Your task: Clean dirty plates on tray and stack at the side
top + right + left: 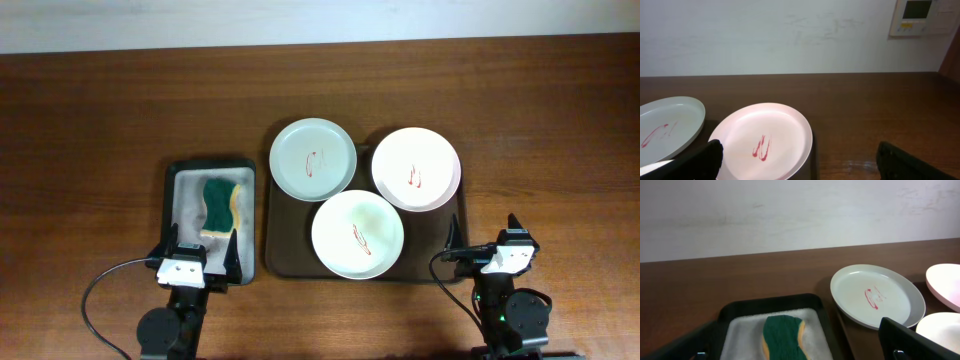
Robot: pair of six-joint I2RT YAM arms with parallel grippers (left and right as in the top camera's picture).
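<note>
Brown tray (pixel 283 256), overhead view: all 3 plates on it, none stacked at the side. Green plate (pixel 312 159) back-left, pink plate (pixel 416 168) back-right, cream plate (pixel 357 235) front-centre. The cream rim meets the other two rims, but I cannot tell overlap from mere touch. Each plate bears a red smear (pixel 415 177), so I judge cleaning not begun: 0 of 3 wiped, 0 of 3 stacked.

Sponge (pixel 221 206), green over yellow, lies on the whitish inside of the black tray (pixel 171 205), just left of the brown one.

L gripper (pixel 202 240): at the near edge of the black tray, fingers spread wide, holding nothing. No contact w/ the sponge, which sits just ahead, roughly between the finger lines. L wrist view agrees: sponge low-centre, green plate to the right.

R gripper (pixel 483 226): at the near-right corner of the brown tray, likewise spread wide & empty. R wrist view: pink plate ahead-left, green plate at far left.

Left to do, my est.: fetch the sponge w/ L, wipe each smear, then have R lift each plate off and pile all 3 on the bare table (pixel 560 130). The whole job remains.
</note>
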